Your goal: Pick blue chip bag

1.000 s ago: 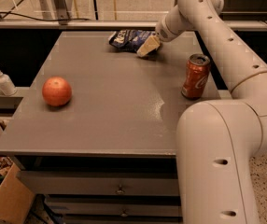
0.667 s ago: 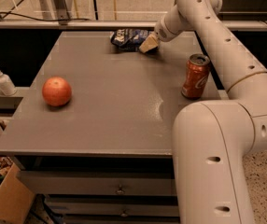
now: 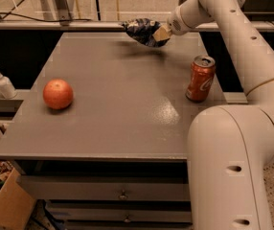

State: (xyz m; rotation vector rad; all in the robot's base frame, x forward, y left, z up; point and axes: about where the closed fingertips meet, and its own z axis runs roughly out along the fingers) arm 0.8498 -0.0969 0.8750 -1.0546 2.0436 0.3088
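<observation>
The blue chip bag (image 3: 142, 31) is a crumpled dark blue foil bag with white patches. It hangs in the air above the far edge of the grey table (image 3: 118, 114), with its shadow on the tabletop below it. My gripper (image 3: 160, 34) is at the bag's right end, shut on it, at the end of the white arm that reaches in from the upper right.
An orange-red soda can (image 3: 200, 79) stands upright near the table's right edge. An orange round fruit (image 3: 58, 94) sits at the left. A white pump bottle (image 3: 3, 83) stands on a ledge left of the table. Drawers and a cardboard box (image 3: 7, 205) are below.
The bag has been lifted off the tabletop in my gripper and now hangs above the far edge. The can and the fruit have not moved on the table.
</observation>
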